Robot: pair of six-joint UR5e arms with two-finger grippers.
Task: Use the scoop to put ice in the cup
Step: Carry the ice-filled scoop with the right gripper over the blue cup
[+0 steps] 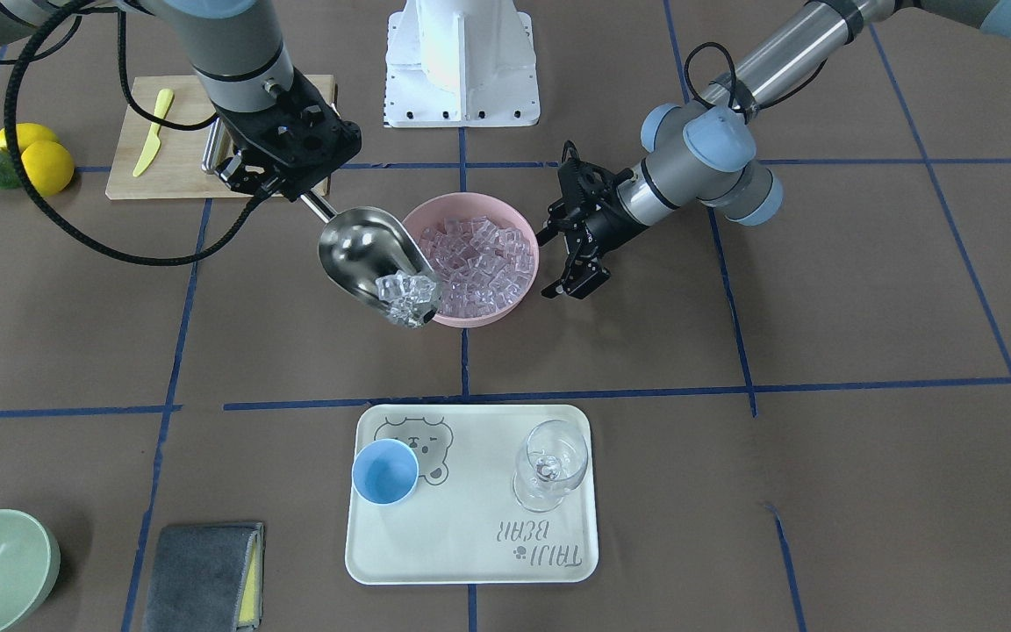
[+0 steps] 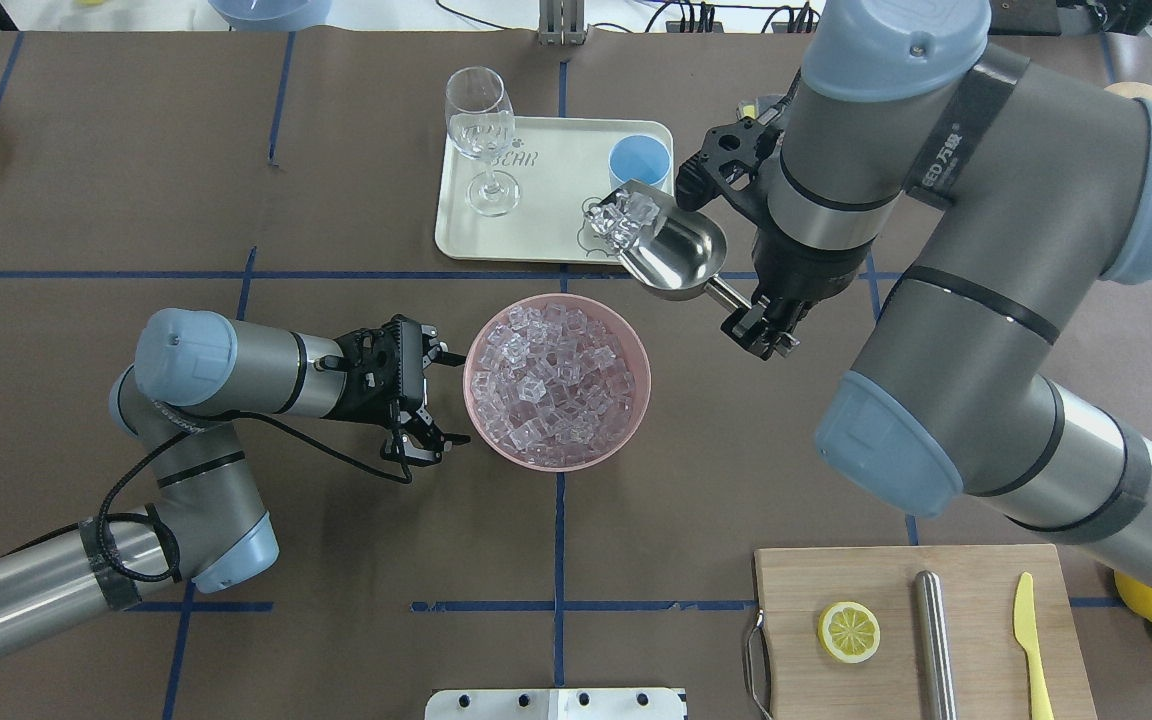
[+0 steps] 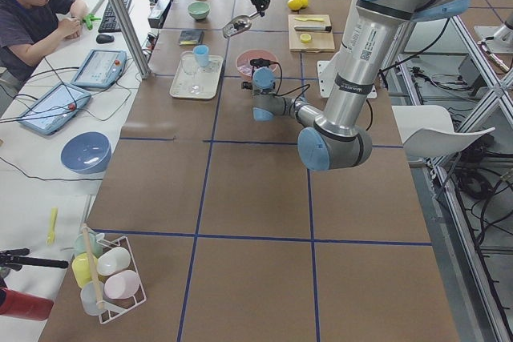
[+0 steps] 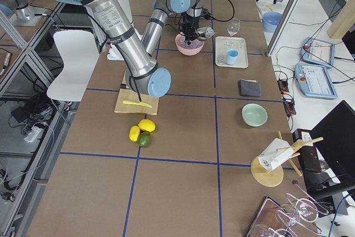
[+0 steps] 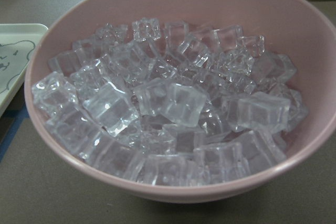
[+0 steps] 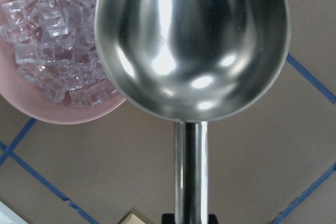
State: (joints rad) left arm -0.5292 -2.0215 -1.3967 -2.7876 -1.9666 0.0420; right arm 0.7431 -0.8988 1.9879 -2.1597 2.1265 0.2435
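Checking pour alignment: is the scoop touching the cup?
Apart. The front-facing view shows bare table and tray between the scoop and the cup.

The near tray (image 1: 462, 509) is printed "TAIJI BEAR" (first word uncertain); the lettering on the right arm (image 2: 936, 160) is illegible.

- The ice (image 2: 556, 385): clear, glassy cubes heaped in a pink bowl (image 2: 556, 464) at the middle of the bench (image 2: 336, 500). A small cluster lies at the mouth of the scoop (image 2: 681, 250).
- The scoop: shiny steel, raised off the bench between the bowl and the tray (image 2: 546, 190). It is held open side up, and the right pincer (image 2: 758, 330) grips its thin handle.
- The cup (image 2: 639, 160): light blue, upright and empty, at the tray's right edge, on the bowl's far side.
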